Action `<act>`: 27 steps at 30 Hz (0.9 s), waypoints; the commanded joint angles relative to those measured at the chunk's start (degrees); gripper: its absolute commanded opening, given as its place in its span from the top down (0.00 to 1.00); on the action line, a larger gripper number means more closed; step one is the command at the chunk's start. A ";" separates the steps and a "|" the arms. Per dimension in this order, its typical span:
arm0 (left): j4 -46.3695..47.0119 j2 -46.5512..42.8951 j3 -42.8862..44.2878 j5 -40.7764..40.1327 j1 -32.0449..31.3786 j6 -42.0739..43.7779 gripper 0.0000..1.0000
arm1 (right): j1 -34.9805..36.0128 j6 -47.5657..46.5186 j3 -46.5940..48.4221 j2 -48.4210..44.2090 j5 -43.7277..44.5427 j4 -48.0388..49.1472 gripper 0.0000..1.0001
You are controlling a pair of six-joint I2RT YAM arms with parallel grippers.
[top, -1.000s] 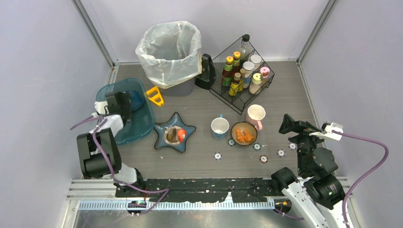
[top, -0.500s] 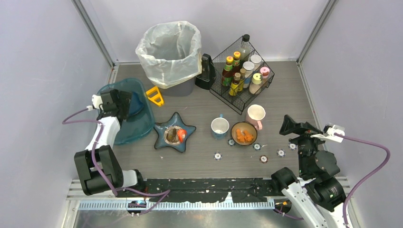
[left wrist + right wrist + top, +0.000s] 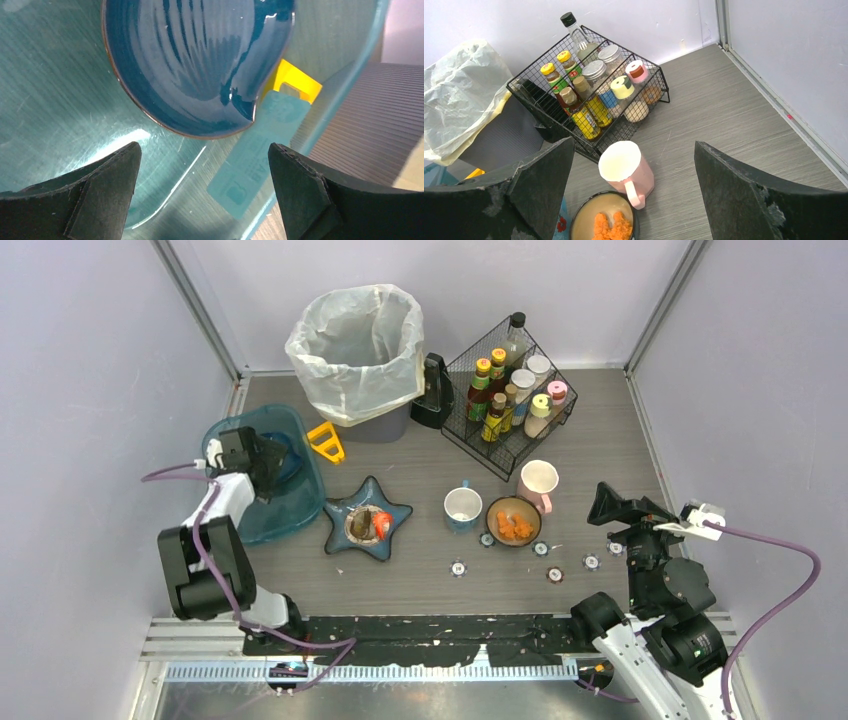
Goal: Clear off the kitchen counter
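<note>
The dark grey wood-grain kitchen counter [image 3: 420,570] holds a blue star-shaped plate [image 3: 366,525] with food, a blue mug [image 3: 462,507], a bowl of orange food [image 3: 514,521], a pink mug [image 3: 539,483] and several small round chips [image 3: 457,567]. My left gripper [image 3: 262,462] is open and empty over the teal tub [image 3: 262,515]; a blue dish [image 3: 200,60] lies in the tub [image 3: 60,90] just ahead of it. My right gripper [image 3: 612,506] is open and empty at the right; the pink mug [image 3: 626,170] and the bowl [image 3: 606,220] lie ahead of it.
A bin with a white liner [image 3: 357,350] stands at the back. Beside it are a black object [image 3: 433,392] and a black wire rack [image 3: 505,400] of bottles and jars. A yellow tool [image 3: 326,443] lies by the tub. Lilac walls close in the sides.
My left gripper has shifted slightly over the tub, and the left arm has changed its pose. The right arm has barely moved.
</note>
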 commanded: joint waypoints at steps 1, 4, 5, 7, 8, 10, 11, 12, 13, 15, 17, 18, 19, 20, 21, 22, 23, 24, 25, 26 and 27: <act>0.42 5.72 3.90 1.95 0.29 1.85 0.00 | -0.09 0.26 -0.06 -0.06 0.44 2.03 0.05; 2.17 8.69 5.22 2.66 0.28 2.11 0.00 | -0.09 0.00 -0.03 0.05 0.84 2.12 0.05; 2.84 9.55 5.64 2.78 0.28 2.11 0.01 | -0.09 0.02 -0.06 0.20 0.84 2.16 0.05; 3.65 11.11 7.43 2.81 0.28 2.43 0.00 | -0.09 0.03 -0.07 0.53 0.77 2.20 0.05; 3.96 11.81 8.22 4.46 0.28 2.62 0.00 | -0.09 0.06 -0.07 0.62 0.76 2.21 0.05; 5.26 12.82 9.39 5.86 0.22 2.86 0.00 | -0.09 -0.04 -0.02 0.97 0.75 2.24 0.05; 5.50 13.20 10.02 6.34 0.22 2.94 0.00 | -0.09 -0.05 -0.04 1.09 0.80 2.23 0.05; 5.82 13.66 10.51 6.70 0.20 3.12 0.00 | -0.09 -0.05 0.00 1.23 0.83 2.21 0.05; 6.27 13.83 10.89 6.94 0.20 3.39 0.00 | -0.13 -0.05 -0.03 1.23 0.84 2.26 0.05; 6.93 13.91 11.56 7.40 0.20 4.38 0.00 | -0.09 -0.09 -0.07 1.36 0.78 2.37 0.05; 6.97 14.12 12.17 7.98 0.20 5.38 0.00 | -0.09 -0.06 -0.07 1.48 0.57 2.38 0.05; 6.69 14.11 12.16 8.37 0.24 5.56 0.01 | -0.04 -0.06 -0.07 1.43 0.57 2.39 0.05; 6.49 14.06 11.97 8.80 0.19 5.64 0.01 | -0.03 -0.05 -0.07 1.47 0.44 2.41 0.05; 6.48 13.84 11.64 9.29 0.24 5.63 0.00 | -0.10 -0.01 -0.07 1.50 0.42 2.40 0.05; 6.54 13.41 11.08 9.52 0.20 5.67 0.00 | -0.09 -0.04 -0.12 1.50 0.30 2.39 0.05; 6.49 12.85 10.49 9.57 0.26 5.83 0.00 | -0.09 -0.01 -0.10 1.55 0.26 2.43 0.05; 6.39 11.99 9.80 9.46 0.21 6.11 0.01 | -0.09 0.01 -0.13 1.45 0.12 2.40 0.05; 6.20 11.06 9.34 9.36 0.20 6.60 0.00 | -0.09 0.03 -0.11 1.44 0.04 2.39 0.05; 5.63 9.62 9.05 9.25 0.20 7.20 0.00 | -0.09 0.03 -0.12 1.36 -0.13 2.39 0.05; 5.02 8.36 8.75 9.25 0.20 7.73 0.01 | -0.09 0.03 -0.14 1.34 -0.22 2.43 0.05; 4.50 7.04 8.43 9.35 0.20 8.37 0.00 | -0.09 0.03 -0.15 1.20 -0.39 2.44 0.05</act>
